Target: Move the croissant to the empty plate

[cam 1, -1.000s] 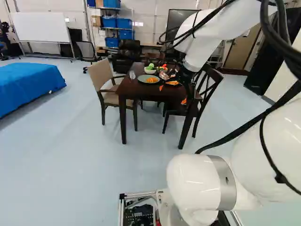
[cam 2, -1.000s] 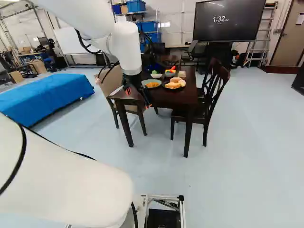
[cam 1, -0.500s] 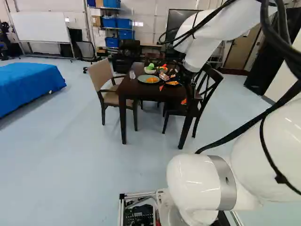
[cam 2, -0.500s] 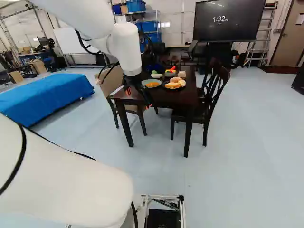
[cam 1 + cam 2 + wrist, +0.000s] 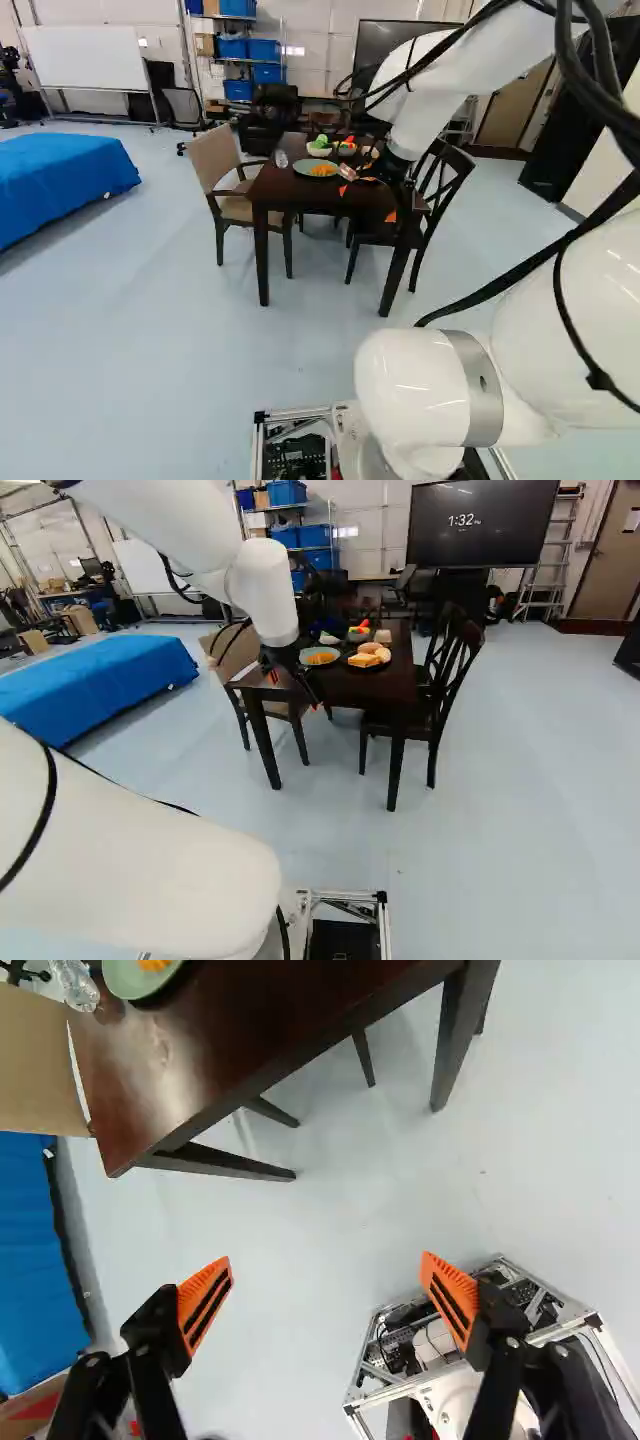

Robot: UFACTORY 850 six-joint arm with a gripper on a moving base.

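Tool [image 5: 294,691] open, fingers wide apart. Can't single out the croissant: bread [image 5: 375,651] on dark plate [image 5: 350,664], orange food [image 5: 322,170] on green plate [image 5: 299,168], both on table [image 5: 375,688]. Long axis, pointing unreadable. Wrist view cuts off green plate.

Twelve o'clock straight ahead of base: dark table [image 5: 352,690]. Around it, beige chair [image 5: 216,160] at nine, dark chair [image 5: 452,680] at three. On it, clear container [image 5: 281,159] near ten-o'clock edge, white bowl with green item [image 5: 319,152] toward twelve. Farther out: blue-draped surface [image 5: 100,680] at ten, whiteboard [image 5: 85,57] at eleven, large screen [image 5: 480,525] and ladder [image 5: 553,555] toward one.
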